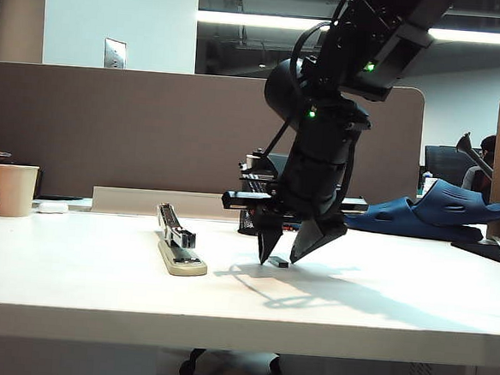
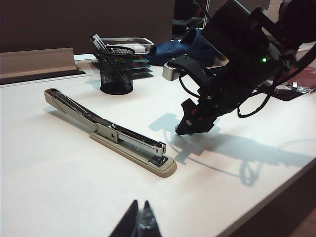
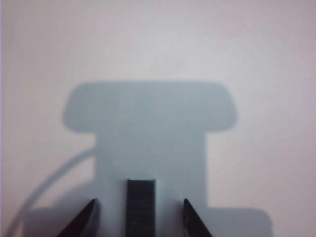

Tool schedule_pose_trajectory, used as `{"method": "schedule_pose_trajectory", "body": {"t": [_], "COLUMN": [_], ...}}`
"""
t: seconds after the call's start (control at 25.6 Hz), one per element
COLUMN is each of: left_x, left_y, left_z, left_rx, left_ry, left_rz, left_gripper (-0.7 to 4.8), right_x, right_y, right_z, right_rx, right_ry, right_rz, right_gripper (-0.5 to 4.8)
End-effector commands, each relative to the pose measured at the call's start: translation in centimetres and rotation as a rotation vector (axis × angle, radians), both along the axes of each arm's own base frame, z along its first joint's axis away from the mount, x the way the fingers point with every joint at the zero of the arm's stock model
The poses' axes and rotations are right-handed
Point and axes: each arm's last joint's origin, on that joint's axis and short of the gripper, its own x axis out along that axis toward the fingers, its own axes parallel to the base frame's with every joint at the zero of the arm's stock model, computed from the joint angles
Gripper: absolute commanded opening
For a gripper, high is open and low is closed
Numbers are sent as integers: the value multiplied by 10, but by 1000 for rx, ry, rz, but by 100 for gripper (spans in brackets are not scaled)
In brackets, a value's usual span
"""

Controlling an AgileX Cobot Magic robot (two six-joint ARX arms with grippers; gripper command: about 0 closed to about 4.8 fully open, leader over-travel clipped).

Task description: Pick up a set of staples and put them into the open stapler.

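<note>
Right pincer (image 3: 138,217) straddles staples (image 3: 140,205).

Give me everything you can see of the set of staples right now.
The set of staples is a tiny dark grey bar, metallic-looking with fine ribbing, lying flat on the white table. It sits to the right of the stapler, apart from it. The right gripper is down over it, one finger on each side with a gap between; no contact shows. The left gripper is far off.
</note>
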Motion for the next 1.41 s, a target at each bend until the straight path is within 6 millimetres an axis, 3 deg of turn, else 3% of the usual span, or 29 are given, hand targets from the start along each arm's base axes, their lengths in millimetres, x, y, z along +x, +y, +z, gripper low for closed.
{"method": "schedule_pose_trajectory", "body": {"t": [0.04, 0.2, 0.47, 0.78, 1.41], "left_x": [0, 0, 0, 0, 0], "left_y": [0, 0, 0, 0, 0], "left_z": [2, 2, 2, 2, 2], "left_rx": [-1, -1, -1, -1, -1], "left_ry": [-14, -14, -14, -14, -14], "left_rz": [-3, -3, -3, -3, -3], "left_gripper": [-6, -6, -6, -6, -6], "right_x": [-7, -6, -6, -4, 0], "right_y": [-3, -3, -3, -1, 10], "right_z": [-15, -15, -15, -11, 20], "right_rx": [-57, -54, -52, -21, 187], "right_ry": [92, 91, 89, 76, 21], "right_rz": [2, 3, 4, 16, 130], "right_gripper": [205, 101, 43, 39, 39]}}
